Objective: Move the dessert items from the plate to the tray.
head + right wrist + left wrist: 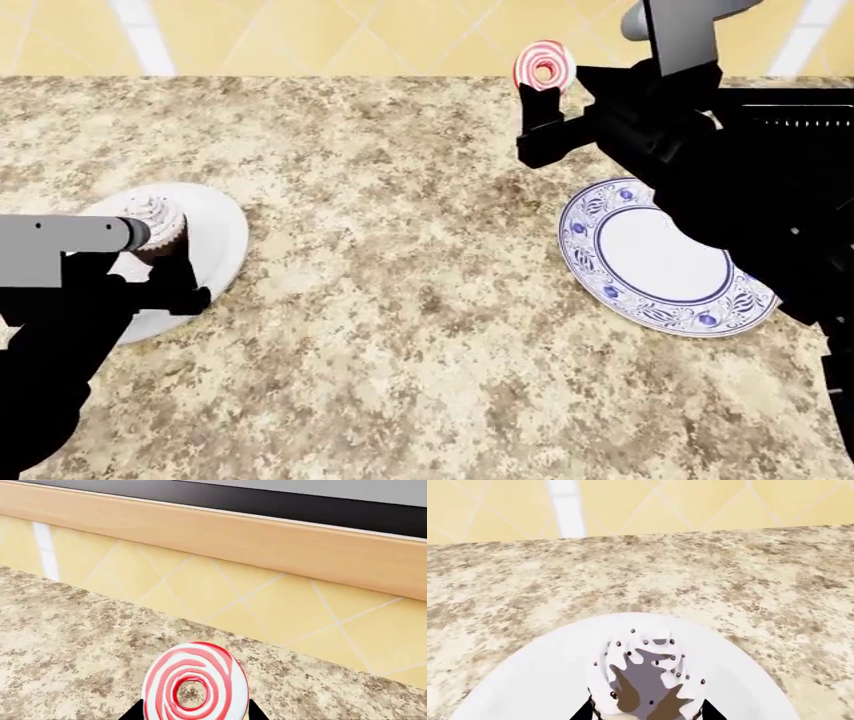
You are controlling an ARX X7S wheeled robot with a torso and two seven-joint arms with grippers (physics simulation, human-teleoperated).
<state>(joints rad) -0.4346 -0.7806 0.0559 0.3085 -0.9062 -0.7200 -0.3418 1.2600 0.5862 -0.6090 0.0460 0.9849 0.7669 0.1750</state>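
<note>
Only the head view shows both plates: a plain white plate [214, 235] at nine o'clock and an empty blue-rimmed plate [663, 262] at three o'clock. One cupcake [156, 226] sits on the white plate, clamped by the left gripper [158, 262]. One doughnut [543, 66] — lifted over the counter [400, 300] at one o'clock — is pinched by the right gripper [545, 105]. All three views show the tiled wall [220, 595].
</note>
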